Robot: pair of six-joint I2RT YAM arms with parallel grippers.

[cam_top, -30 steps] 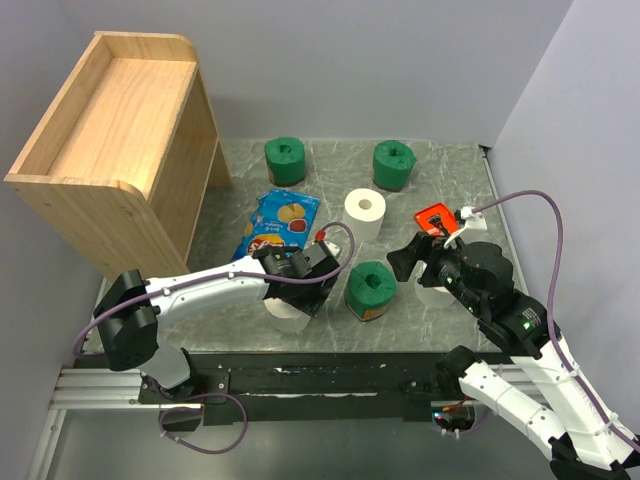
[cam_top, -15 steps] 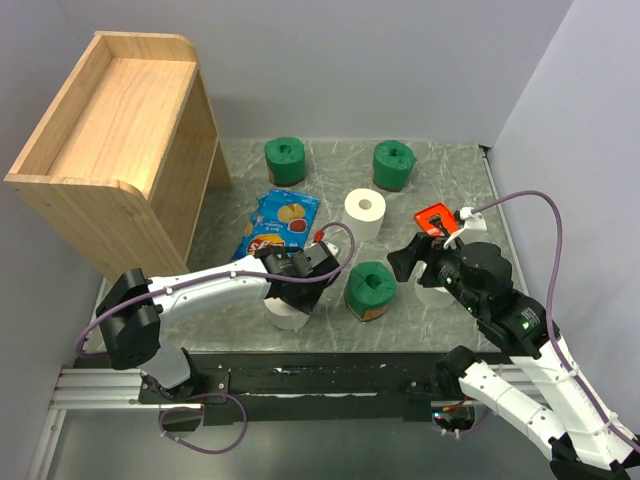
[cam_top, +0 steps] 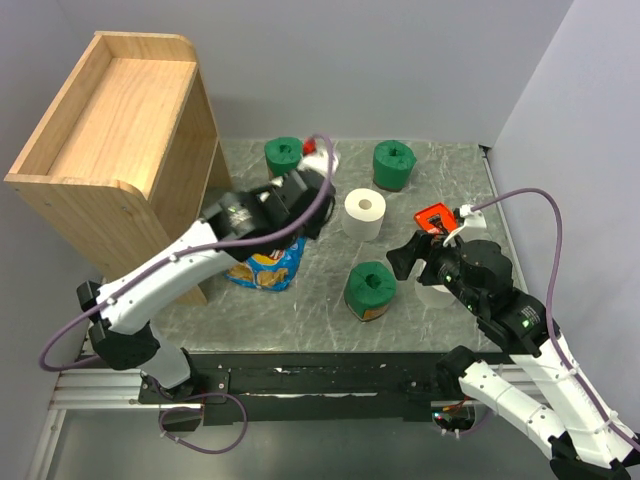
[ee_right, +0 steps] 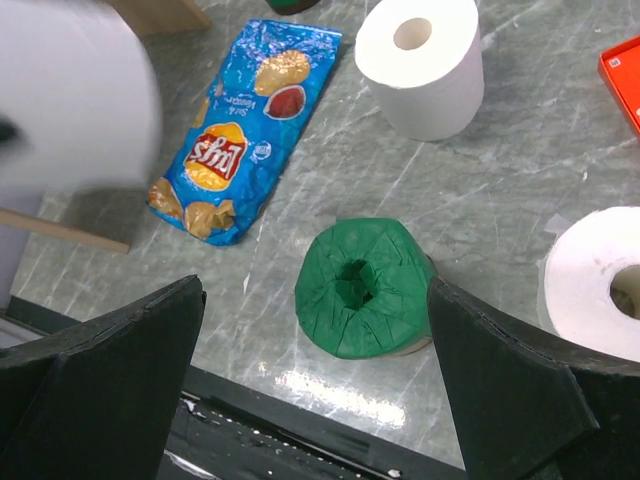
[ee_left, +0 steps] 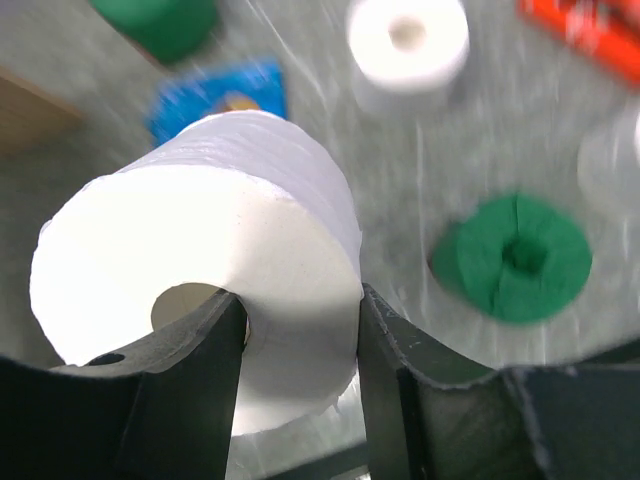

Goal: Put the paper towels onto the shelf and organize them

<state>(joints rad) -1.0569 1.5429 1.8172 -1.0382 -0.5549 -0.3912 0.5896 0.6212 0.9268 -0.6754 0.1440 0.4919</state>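
Observation:
My left gripper (cam_top: 318, 172) (ee_left: 300, 320) is shut on a white paper towel roll (ee_left: 200, 230), one finger in its hollow centre and one outside the wall. It holds the roll in the air above the blue chip bag (cam_top: 268, 262); the roll shows as a blur in the right wrist view (ee_right: 70, 95). The wooden shelf (cam_top: 110, 150) stands at the left. Three green rolls (cam_top: 285, 158) (cam_top: 393, 163) (cam_top: 370, 290) and a white roll (cam_top: 365, 213) stand on the table. My right gripper (cam_top: 415, 262) (ee_right: 315, 385) is open, above the near green roll (ee_right: 365, 285). Another white roll (ee_right: 600, 285) stands to its right.
The blue chip bag (ee_right: 240, 130) lies flat between the shelf and the rolls. A flat red-orange object (cam_top: 435, 216) lies at the right, behind my right gripper. Walls close the table at the back and right.
My left arm has lifted the white roll off the near table and carried it up and toward the back. The chip bag now is partly hidden under the left arm in the top view. The right arm has not moved.

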